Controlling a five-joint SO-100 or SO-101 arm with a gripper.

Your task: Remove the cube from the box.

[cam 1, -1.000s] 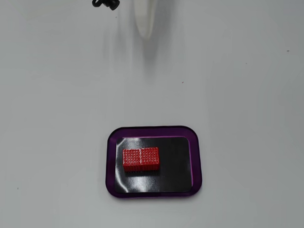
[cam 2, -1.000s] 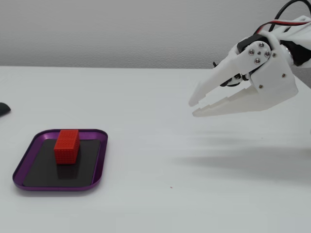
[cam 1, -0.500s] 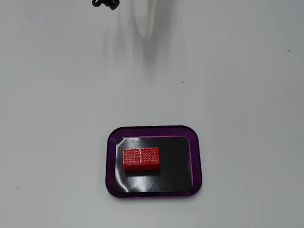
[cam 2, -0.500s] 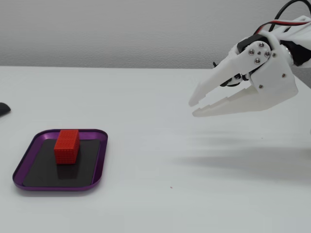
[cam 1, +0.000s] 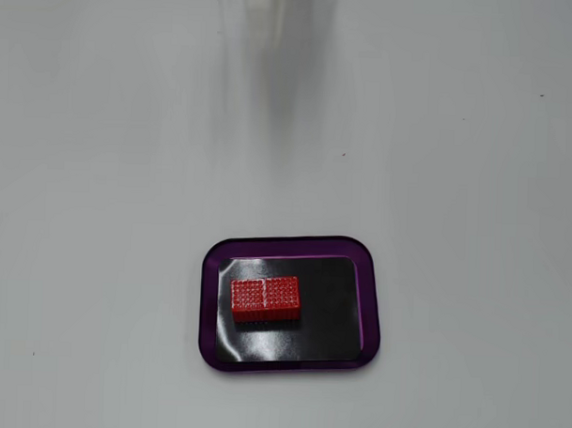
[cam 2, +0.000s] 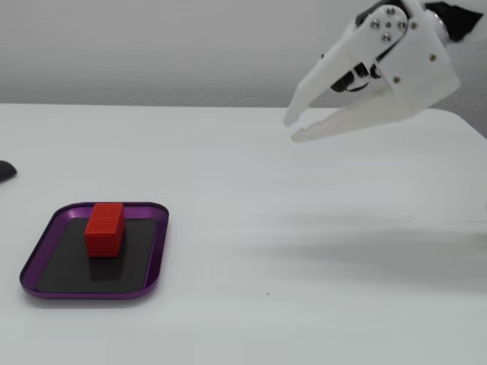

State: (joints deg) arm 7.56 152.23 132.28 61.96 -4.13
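Item: red cube (cam 2: 104, 229), lying flat on the black floor of the purple-rimmed box (cam 2: 34, 262), toward the left half in a fixed view (cam 1: 265, 299). Likely light, rigid, ridged faces offering grip; best pinched across its narrow width. Beyond: white gripper (cam 2: 291, 128), raised well apart, angled downward, jaws slightly parted, empty.

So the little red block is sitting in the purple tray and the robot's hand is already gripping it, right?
Not quite. The red block is in the purple tray, but the hand isn't gripping it. The fixed view from the side shows the hand up in the air, far from the tray, fingers slightly apart and empty.
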